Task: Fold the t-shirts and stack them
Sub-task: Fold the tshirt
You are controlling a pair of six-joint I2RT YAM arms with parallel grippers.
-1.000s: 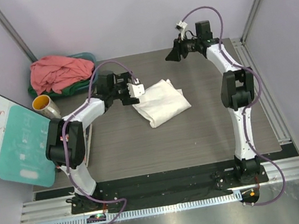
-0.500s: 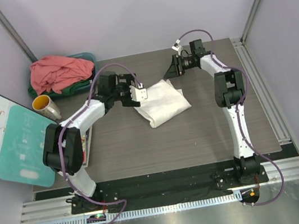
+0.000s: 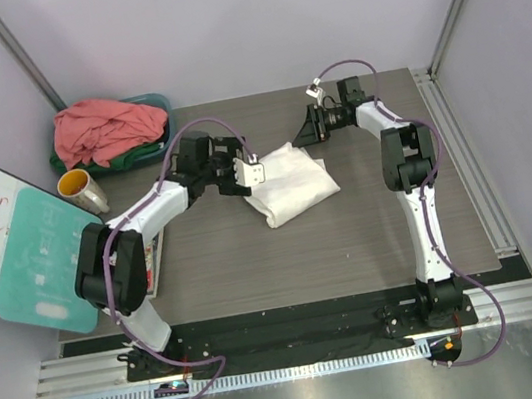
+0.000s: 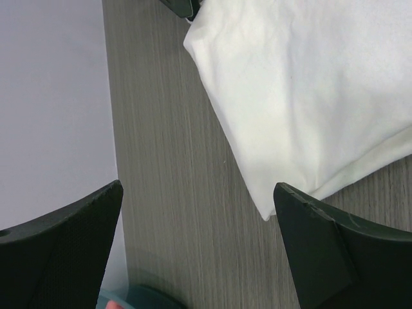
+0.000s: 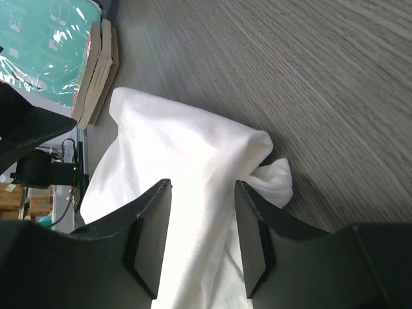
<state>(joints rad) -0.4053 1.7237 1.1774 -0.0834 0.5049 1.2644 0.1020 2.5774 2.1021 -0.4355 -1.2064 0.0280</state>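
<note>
White shirt (image 3: 289,184) lies folded mid-bench. Left claw (image 3: 253,169) released, at its left edge. Right claw (image 5: 201,187) half-parted over its far corner; I can't tell if it grips.

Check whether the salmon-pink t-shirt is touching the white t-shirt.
Apart. The top external view shows the salmon-pink t-shirt heaped on the teal basin at the far left corner and the white t-shirt mid-table, with bare tabletop between them.

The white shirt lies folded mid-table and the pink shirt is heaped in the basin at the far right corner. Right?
No. The top view shows the basin with the pink shirt at the far left corner. The white shirt does lie folded mid-table.
</note>
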